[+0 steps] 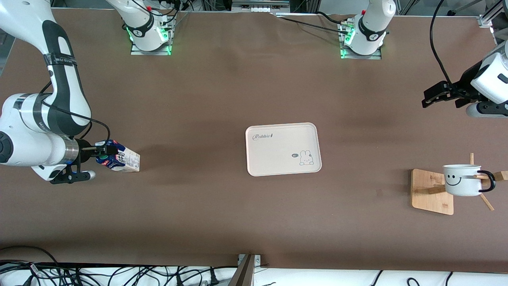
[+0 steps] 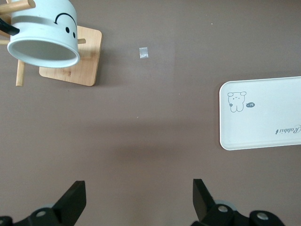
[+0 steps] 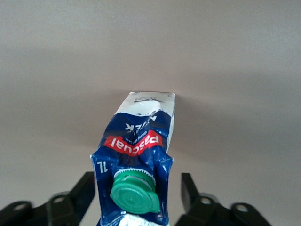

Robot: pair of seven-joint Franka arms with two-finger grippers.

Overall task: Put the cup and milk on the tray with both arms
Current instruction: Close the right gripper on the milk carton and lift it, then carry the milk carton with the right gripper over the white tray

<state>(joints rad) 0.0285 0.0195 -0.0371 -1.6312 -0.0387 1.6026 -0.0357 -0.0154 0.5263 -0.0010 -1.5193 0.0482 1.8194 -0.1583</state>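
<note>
My right gripper [image 1: 106, 151] straddles the blue-topped beige milk carton [image 1: 119, 160], seemingly unclosed; light, crushable—pinch its gable. Left gripper [image 1: 440, 97] spread, waiting.

At lower right we see a wooden rack base [image 1: 430, 194] with pegs [image 1: 486, 202]; cables [image 1: 119, 274] line the frame's bottom edge.

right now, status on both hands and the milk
Right hand open around milk top, carton on table. Left hand open, up over bare table. Cup on wooden rack. Tray unobstructed.
</note>
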